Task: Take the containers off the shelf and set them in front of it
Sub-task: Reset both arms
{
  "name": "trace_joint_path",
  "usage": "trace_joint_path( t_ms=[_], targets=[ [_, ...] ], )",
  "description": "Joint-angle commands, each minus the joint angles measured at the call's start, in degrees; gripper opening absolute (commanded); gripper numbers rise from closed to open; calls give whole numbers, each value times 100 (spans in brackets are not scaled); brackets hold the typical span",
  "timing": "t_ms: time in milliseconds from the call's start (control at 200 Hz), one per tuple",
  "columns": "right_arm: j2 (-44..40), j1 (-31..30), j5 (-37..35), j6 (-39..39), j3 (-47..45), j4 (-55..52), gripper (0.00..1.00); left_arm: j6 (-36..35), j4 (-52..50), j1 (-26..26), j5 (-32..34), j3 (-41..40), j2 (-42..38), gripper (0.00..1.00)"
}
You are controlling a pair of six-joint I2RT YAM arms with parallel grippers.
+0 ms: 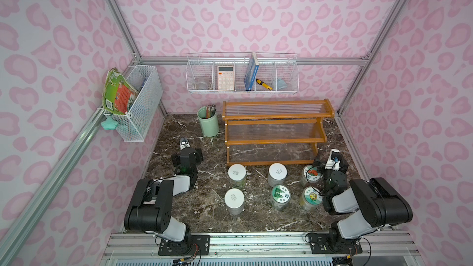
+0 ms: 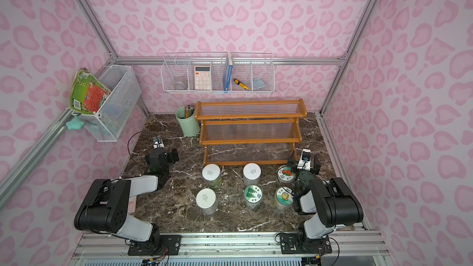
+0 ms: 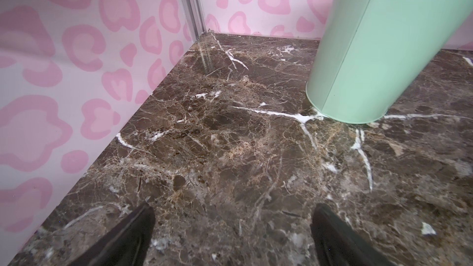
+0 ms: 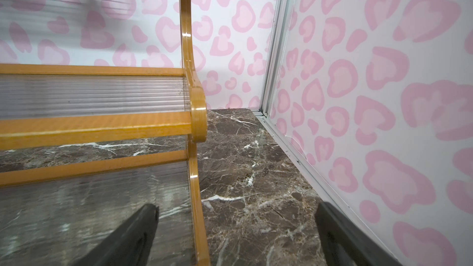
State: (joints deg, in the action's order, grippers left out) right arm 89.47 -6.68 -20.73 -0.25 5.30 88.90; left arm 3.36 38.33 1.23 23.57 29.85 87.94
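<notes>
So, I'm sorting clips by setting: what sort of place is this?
Likely a staged robot test booth styled as a desk corner: aluminium frame, pink printed walls, wire basket holding a calculator.

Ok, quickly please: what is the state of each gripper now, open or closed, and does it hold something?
Left gripper: open, holding nothing.
Right gripper: open, holding nothing.
</notes>
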Motion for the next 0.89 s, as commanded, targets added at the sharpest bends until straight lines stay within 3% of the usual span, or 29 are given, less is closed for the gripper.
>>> trace_joint_path(
  t_ms=[0,620,785,890],
  targets=[
    [9,-19,-86,-32,51,152,99,112,-333,-54,0,172,62,99],
    [124,9,-159,25,283,-202,99,304,-1272,-80,401,875,419,99],
    [124,6,-153,25,287,-198,99,470,-1909,-82,780,1363,703,99],
    [123,9,-150,26,296,-207,99,381,-1940,-80,555,1348,688,94]
  ],
)
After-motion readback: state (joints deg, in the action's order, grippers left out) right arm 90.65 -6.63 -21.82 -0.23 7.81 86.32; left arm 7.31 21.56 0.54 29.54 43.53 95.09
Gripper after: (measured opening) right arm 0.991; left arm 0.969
